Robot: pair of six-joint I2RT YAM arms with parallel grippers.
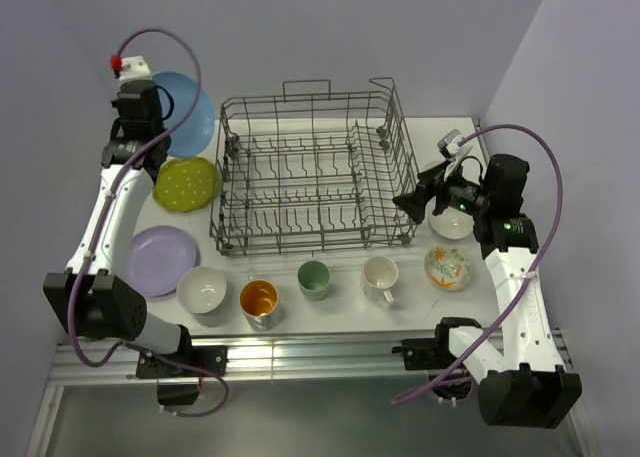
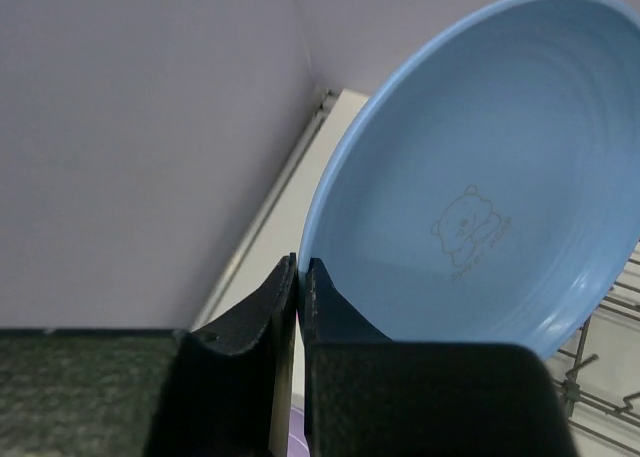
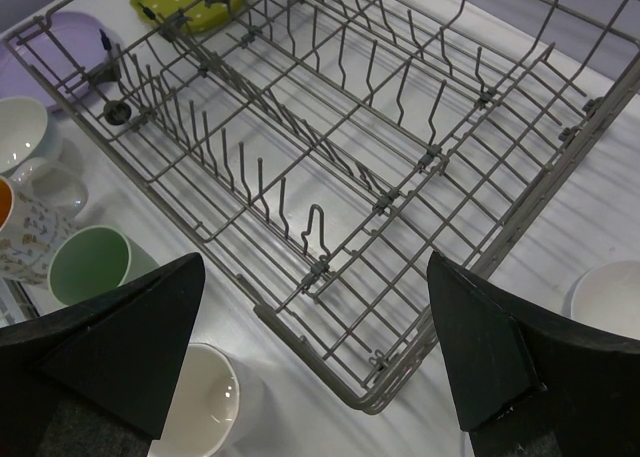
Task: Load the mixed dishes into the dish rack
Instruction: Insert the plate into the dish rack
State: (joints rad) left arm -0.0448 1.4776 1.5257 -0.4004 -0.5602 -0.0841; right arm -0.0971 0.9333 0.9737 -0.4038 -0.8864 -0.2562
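Note:
My left gripper (image 2: 300, 267) is shut on the rim of the blue plate (image 2: 480, 177), which it holds lifted and tilted at the back left of the table, left of the dish rack (image 1: 310, 172). In the top view the blue plate (image 1: 192, 112) hangs over the yellow-green plate (image 1: 186, 182). My right gripper (image 3: 315, 267) is open and holds nothing, hovering over the rack's near right corner (image 3: 400, 377). A white bowl (image 1: 450, 224) sits partly under that arm.
Along the front stand a lavender plate (image 1: 160, 260), a white bowl (image 1: 202, 289), an orange-inside cup (image 1: 259, 300), a pale green cup (image 1: 314, 279), the white mug (image 1: 380, 277) and a floral bowl (image 1: 448, 267). Walls close in behind and on the right.

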